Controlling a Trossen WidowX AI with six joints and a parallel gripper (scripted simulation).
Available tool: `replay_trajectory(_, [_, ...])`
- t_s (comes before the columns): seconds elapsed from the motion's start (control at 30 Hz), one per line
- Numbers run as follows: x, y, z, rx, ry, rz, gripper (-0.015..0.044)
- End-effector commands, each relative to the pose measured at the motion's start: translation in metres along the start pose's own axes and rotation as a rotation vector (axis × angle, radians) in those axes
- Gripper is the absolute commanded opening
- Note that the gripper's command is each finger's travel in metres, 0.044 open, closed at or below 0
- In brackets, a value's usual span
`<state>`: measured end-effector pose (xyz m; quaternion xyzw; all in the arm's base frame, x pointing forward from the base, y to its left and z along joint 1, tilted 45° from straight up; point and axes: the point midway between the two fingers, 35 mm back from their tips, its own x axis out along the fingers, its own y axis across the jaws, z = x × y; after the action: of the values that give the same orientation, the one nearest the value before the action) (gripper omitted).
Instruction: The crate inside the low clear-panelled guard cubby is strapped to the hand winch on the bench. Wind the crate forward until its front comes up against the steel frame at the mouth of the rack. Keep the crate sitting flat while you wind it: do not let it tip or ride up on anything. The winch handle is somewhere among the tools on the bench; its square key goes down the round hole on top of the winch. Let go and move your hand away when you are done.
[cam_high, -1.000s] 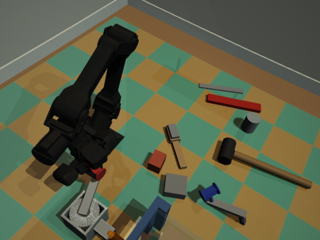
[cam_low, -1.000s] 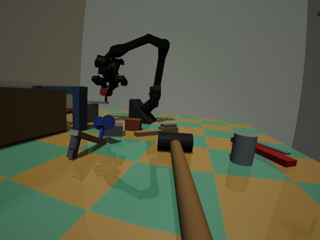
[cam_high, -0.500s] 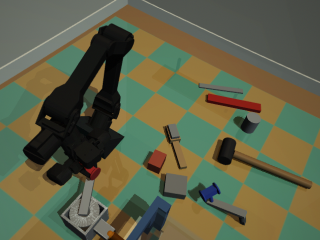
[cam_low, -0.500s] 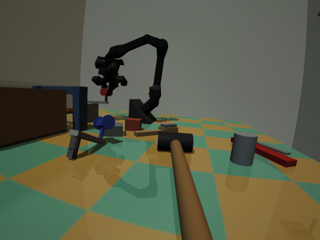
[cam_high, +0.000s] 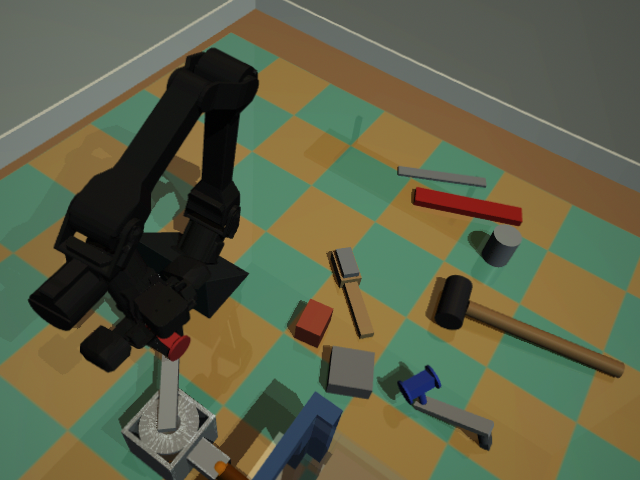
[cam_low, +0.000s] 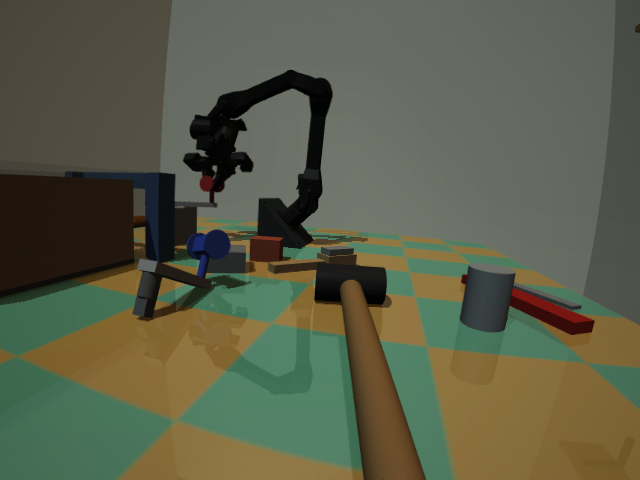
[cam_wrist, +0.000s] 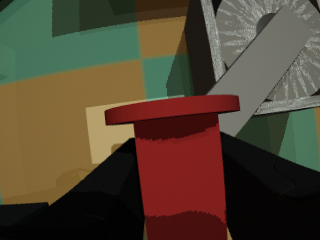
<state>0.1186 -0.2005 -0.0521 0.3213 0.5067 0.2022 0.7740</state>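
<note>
My gripper (cam_high: 168, 343) (cam_low: 212, 180) (cam_wrist: 172, 144) is shut on the red knob (cam_high: 177, 347) (cam_wrist: 180, 175) of a winch handle. The handle's flat grey arm (cam_high: 168, 390) (cam_wrist: 265, 62) reaches from the knob to the middle of the round ribbed drum on the winch (cam_high: 189, 422) (cam_low: 185, 224) (cam_wrist: 235, 22). Its square key and the hole are hidden under the arm's end. The blue steel frame (cam_high: 294, 435) (cam_low: 160, 217) stands beside the winch. The crate cannot be made out clearly; an orange-brown piece (cam_high: 232, 470) shows near the winch at the bottom edge.
A grey block (cam_high: 350, 369) and a red block (cam_high: 313, 321) lie right of the winch. A blue-knobbed crank (cam_high: 421, 384) (cam_low: 209, 245), a mallet (cam_high: 453, 302) (cam_low: 350, 284), a wood-handled tool (cam_high: 357, 310), a grey cylinder (cam_high: 501, 246) and a red bar (cam_high: 467, 205) lie farther off.
</note>
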Motion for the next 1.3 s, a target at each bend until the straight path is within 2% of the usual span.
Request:
replay_trajectory(0.0, [-0.004, -0.013, -0.011, 0.002, 0.022, -0.024, 0.0])
replay_trajectory(1.27, [-0.013, -0.052, -0.026, 0.001, 0.023, -0.027, 0.0])
